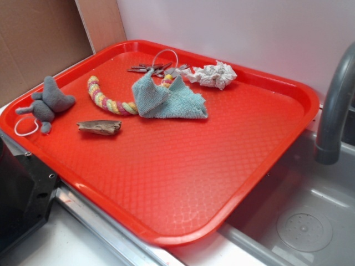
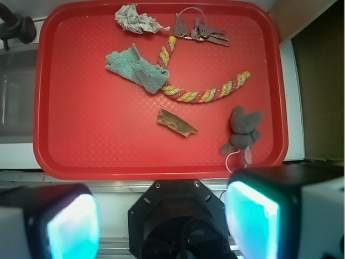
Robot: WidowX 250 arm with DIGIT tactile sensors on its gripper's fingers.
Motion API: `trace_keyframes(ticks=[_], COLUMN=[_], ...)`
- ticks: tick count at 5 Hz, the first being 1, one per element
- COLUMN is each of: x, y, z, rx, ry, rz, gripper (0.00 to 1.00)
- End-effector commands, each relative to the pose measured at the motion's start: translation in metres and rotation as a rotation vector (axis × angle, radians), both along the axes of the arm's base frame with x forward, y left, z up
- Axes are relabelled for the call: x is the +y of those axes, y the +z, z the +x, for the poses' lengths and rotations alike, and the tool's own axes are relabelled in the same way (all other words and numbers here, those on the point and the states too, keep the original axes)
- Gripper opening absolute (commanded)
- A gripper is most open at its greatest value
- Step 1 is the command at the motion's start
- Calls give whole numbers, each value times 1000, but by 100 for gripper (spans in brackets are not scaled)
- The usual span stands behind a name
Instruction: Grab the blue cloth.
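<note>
- Ext view: steel sink [image 1: 310, 221] w/ grey faucet [image 1: 335, 111] at right, white wall behind, brown board top left; you've got a red tray [image 1: 183, 183] sitting partly over the sink edge.
- On tray, far half: blue cloth [image 1: 169, 100] crumpled, one corner poking up, lying over the bend of a multicolour rope [image 1: 108, 100].
- Behind cloth: keys on ring [image 1: 158, 66]; just right of them, white rag [image 1: 213, 75], bunched.
- Left edge: grey plush toy [image 1: 47, 105] w/ white loop beside it. Brown bark-like piece [image 1: 100, 127] near rope, apart from cloth.
- Near half of tray bare. No claw for you in this view.
- Wrist view: same tray [image 2: 108, 145] from above, items in both its halves.
- Blue cloth [image 2: 135, 67] upper left-centre, touching rope [image 2: 199, 94]; rag [image 2: 135, 19] and keys [image 2: 197, 27] at top; bark piece [image 2: 175, 123] mid; plush [image 2: 242, 129] right.
- Gripper [image 2: 161, 216] at bottom, outside tray's near rim: fingers [image 2: 73, 224] spread wide, nothing between, well apart from cloth.
</note>
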State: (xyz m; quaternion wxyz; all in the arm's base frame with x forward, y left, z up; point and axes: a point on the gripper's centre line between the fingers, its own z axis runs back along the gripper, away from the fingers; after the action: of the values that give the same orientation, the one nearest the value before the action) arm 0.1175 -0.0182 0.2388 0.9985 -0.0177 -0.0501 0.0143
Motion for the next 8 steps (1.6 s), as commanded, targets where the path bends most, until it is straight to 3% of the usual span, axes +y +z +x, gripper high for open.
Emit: trace_keyframes(ticks=[1, 3, 4, 5, 7, 8], x=[0, 4, 5, 3, -1, -2], y=[0, -6, -13, -29, -80, -120], z=[0, 11, 19, 34, 82, 108], rx=[0, -2, -44, -159, -300, -312], ry=[0, 3, 32, 35, -56, -154], rz=[0, -25, -5, 1, 58, 56], gripper=[100, 100, 100, 100, 100, 100])
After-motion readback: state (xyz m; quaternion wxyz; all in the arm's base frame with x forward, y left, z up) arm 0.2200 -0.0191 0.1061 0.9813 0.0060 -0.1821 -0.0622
